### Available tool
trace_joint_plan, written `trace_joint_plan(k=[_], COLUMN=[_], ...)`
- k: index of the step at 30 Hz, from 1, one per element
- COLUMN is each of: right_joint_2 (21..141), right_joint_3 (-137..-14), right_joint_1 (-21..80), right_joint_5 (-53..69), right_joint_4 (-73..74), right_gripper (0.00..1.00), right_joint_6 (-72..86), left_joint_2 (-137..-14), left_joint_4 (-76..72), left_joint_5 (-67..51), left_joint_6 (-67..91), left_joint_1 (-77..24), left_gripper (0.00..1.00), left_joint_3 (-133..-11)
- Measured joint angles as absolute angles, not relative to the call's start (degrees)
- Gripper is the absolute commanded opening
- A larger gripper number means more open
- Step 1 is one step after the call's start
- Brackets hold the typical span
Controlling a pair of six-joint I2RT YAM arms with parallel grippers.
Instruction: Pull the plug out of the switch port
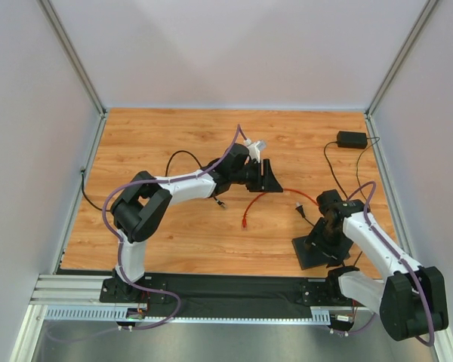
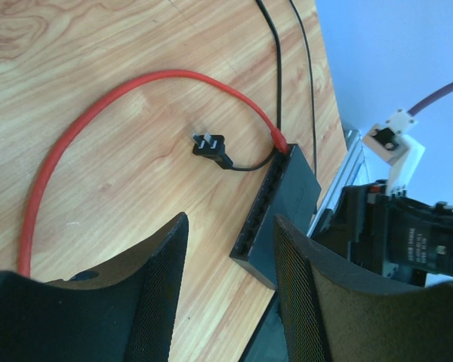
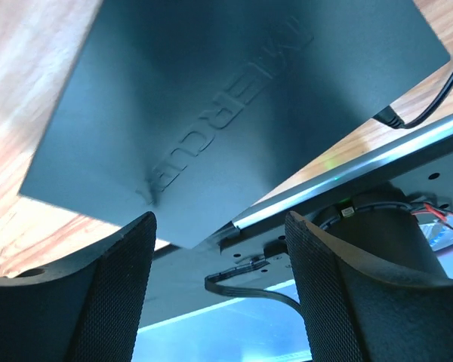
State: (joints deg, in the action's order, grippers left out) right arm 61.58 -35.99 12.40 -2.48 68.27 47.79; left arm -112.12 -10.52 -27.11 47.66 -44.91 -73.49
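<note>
The switch is a thin flat black box (image 1: 314,255) (image 2: 281,204) (image 3: 234,90) lying at the table's front right, with a row of ports along one edge. A red cable (image 2: 98,121) (image 1: 258,200) loops over the wood, and its plug (image 2: 281,142) sits in the port at the far end of that row. My left gripper (image 2: 230,302) (image 1: 270,178) hovers open, well back from the box, with nothing between its fingers. Directly above the box's top face my right gripper (image 3: 219,294) (image 1: 322,238) stands open and empty.
A loose two-prong power plug (image 2: 210,145) (image 1: 298,205) lies on the wood beside the red cable. A small black adapter brick (image 1: 352,139) sits at the back right, and its thin black lead (image 3: 426,105) enters the box's other edge. The aluminium rail (image 3: 347,170) runs just past the box.
</note>
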Motion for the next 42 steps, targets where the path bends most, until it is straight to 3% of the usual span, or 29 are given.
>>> trace_joint_plan(k=[24,31,42], right_joint_2=[59.09,58.72,53.63], right_joint_3=[-31.48,-30.15,-30.13], right_joint_1=[12.62,12.62,12.67], right_joint_5=[-0.80,0.34,-5.21], right_joint_4=[62.22,52.38,50.39], right_gripper=[0.65,0.64,0.64], right_joint_6=[52.58,52.49,52.84], left_joint_2=[-112.36,-112.68,-112.92], left_joint_4=[-15.73,-15.77,-16.99], left_joint_5=[-29.93,-29.95,-31.22], left_joint_6=[50.04,50.22,50.57], left_joint_1=[-43.86,-43.75,-43.81], left_gripper=[0.55,0.55,0.53], left_joint_3=[-71.92,-71.92,-71.92])
